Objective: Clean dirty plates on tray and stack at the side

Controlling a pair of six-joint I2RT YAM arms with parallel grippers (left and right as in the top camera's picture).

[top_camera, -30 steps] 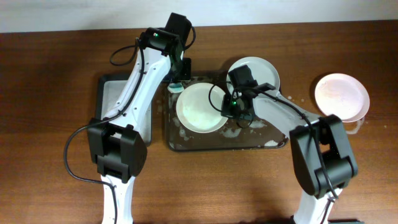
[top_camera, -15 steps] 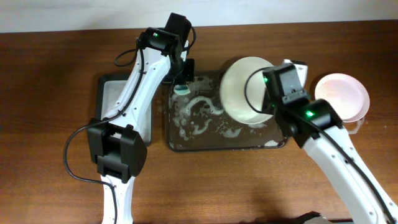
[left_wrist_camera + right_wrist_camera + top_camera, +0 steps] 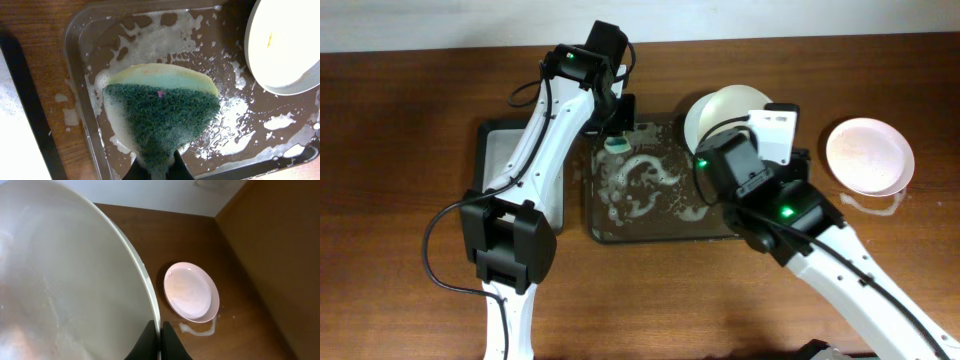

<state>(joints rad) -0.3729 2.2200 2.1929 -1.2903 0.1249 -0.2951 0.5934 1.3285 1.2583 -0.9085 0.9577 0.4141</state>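
So the right gripper (image 3: pixel 160 330) is clamped on the rim of a round white shallow plate (image 3: pixel 722 112), and it's got it tipped up on edge over the far right corner of the big dark brown rectangular tray (image 3: pixel 650 222). The tray sits mid-table and its floor is all swirls of white foam.

The left gripper (image 3: pixel 159 169) is pinched tight on a soapy oval sponge (image 3: pixel 160 115), green scouring face towards the wrist camera with a yellow-teal layer behind. It's low over the far left part of the tray, and I can't tell if it actually touches the foam. In the left wrist view a white plate with a small orange smear (image 3: pixel 285 45) shows at the tray's far right. I honestly can't tell if that's the held one or another plate under it.

A second white plate (image 3: pixel 868 155), slightly pinkish, lies flat on the brown wooden table (image 3: pixel 400 150) off to the right, well apart from the tray, with a milky puddle (image 3: pixel 885 205) right at its near edge. A black rectangular tub (image 3: pixel 483 170), pale inside, sits just beside the tray's left side
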